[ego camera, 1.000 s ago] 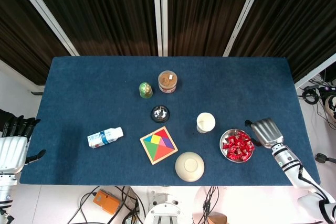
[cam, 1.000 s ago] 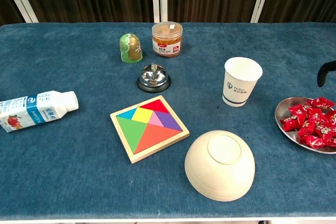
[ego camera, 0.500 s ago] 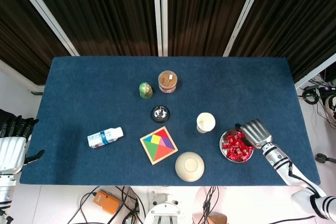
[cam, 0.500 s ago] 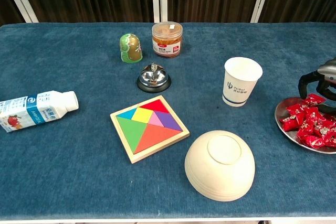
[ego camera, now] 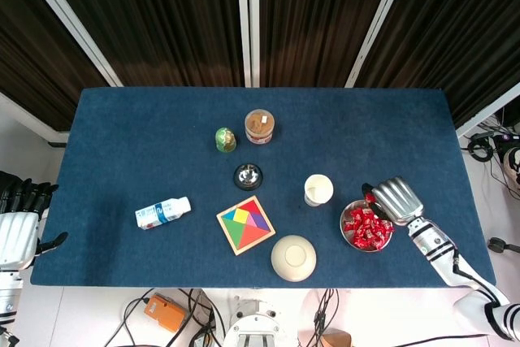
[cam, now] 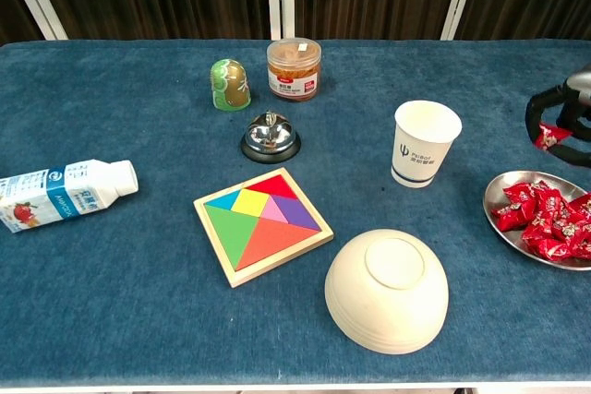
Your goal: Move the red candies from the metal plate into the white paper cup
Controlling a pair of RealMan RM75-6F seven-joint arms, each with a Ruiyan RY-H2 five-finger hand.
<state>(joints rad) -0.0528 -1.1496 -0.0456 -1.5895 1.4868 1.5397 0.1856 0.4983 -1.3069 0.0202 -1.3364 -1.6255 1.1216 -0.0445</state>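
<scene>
1. The head view looks straight down from high up and sees the whole table [ego camera: 122, 136].
2. The chest view sits low at the table's near edge, looking across it, much closer.
3. Both show the cup [ego camera: 318, 189] [cam: 425, 143] and the things around it.

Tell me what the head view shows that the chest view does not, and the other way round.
Only the head view shows the left hand, open off the table's left edge, the right arm behind the right hand, and the cables on the floor.

Only the chest view shows the logo on the side of the paper cup and the red candy clearly pinched in the right hand's fingers, above the metal plate.

Both show the cup, the plate of candies, the upturned bowl, puzzle, bell, milk bottle and jar.
</scene>
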